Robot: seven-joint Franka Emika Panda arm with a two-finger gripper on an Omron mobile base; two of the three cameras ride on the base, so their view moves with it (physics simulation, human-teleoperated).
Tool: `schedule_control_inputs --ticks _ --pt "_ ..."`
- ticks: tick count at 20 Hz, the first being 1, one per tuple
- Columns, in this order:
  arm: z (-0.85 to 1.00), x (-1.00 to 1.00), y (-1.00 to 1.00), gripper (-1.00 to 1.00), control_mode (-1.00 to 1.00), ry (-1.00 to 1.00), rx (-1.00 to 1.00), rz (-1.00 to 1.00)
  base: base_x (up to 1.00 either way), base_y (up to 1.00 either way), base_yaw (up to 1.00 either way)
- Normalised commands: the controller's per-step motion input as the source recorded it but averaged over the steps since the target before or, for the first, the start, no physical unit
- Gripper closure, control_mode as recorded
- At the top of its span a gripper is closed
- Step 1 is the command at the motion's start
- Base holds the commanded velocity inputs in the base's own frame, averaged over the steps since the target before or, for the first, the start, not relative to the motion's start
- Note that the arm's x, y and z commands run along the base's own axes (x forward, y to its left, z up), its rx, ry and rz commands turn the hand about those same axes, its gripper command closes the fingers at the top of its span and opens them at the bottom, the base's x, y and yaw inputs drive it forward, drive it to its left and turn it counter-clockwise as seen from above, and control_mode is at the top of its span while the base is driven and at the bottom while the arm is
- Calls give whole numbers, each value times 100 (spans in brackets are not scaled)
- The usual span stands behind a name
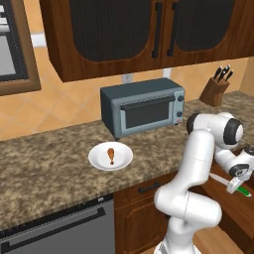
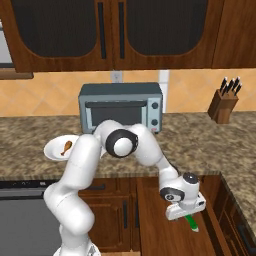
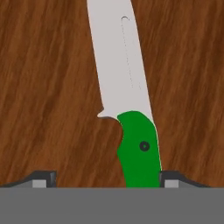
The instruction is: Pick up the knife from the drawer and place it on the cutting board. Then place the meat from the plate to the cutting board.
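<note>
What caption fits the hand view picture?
Open two-finger gripper poised around the green handle of the silver-bladed knife lying on the brown wooden drawer floor.

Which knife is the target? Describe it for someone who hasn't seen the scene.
Start at the grey toaster oven on the granite counter, then drop to the open wooden drawer below and to its right. The knife lies flat on the drawer floor, under the gripper. Its bright green handle sets it apart from the black-handled knives in the knife block.
</note>
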Motion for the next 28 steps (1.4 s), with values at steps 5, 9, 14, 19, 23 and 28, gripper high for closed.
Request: schedule_control_inputs --ticks 5,9,14,19,23,28 --pt "-7 -75 5 -100 -100 5 0 8 0 0 0" --pt "6 -4 27 -100 -100 8 0 4 0 0 0" --pt "10 19 10 -100 -100 1 0 3 0 0 0" --pt "-1 6 -10 -100 -100 0 0 9 0 0 0" --pt "-30 0 -16 -100 -100 0 0 12 0 0 0" --pt "-58 -24 -11 -100 -100 0 1 10 0 0 0"
